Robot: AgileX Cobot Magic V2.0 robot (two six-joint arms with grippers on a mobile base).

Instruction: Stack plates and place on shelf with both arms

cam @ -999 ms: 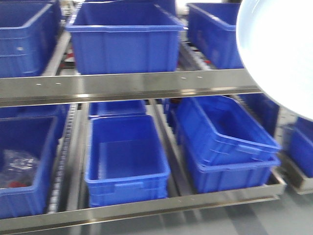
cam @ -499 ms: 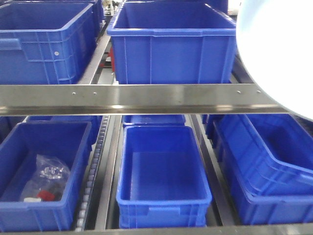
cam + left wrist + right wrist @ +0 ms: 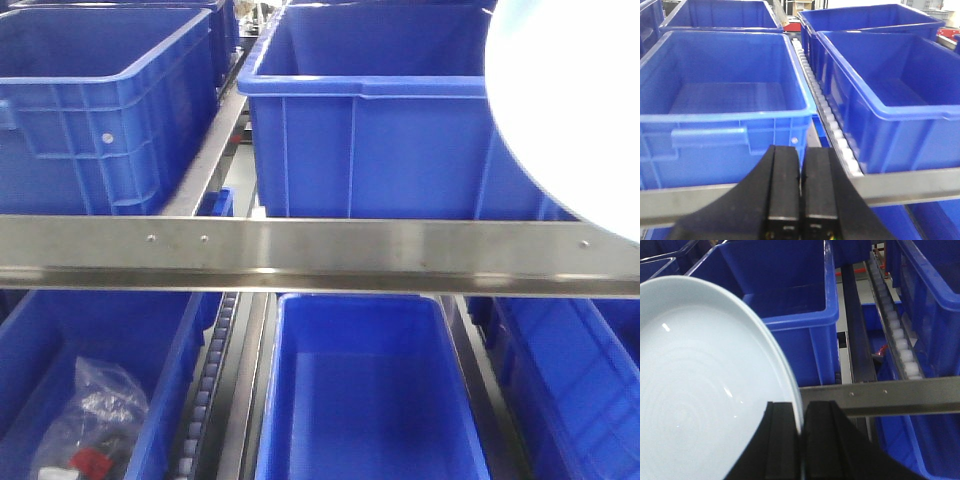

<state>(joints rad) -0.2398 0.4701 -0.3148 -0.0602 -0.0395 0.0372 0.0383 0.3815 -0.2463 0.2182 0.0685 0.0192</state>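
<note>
Pale bluish-white, a plate (image 3: 570,110) fills the front view at two o'clock, held up before the blue bins (image 3: 370,140) and steel shelf rail (image 3: 300,255). From the left wrist, the left tool (image 3: 801,187) is pressed closed, holding nothing. From the right wrist, the right tool (image 3: 802,440) pinches the plate's (image 3: 705,405) rim at five o'clock.
</note>
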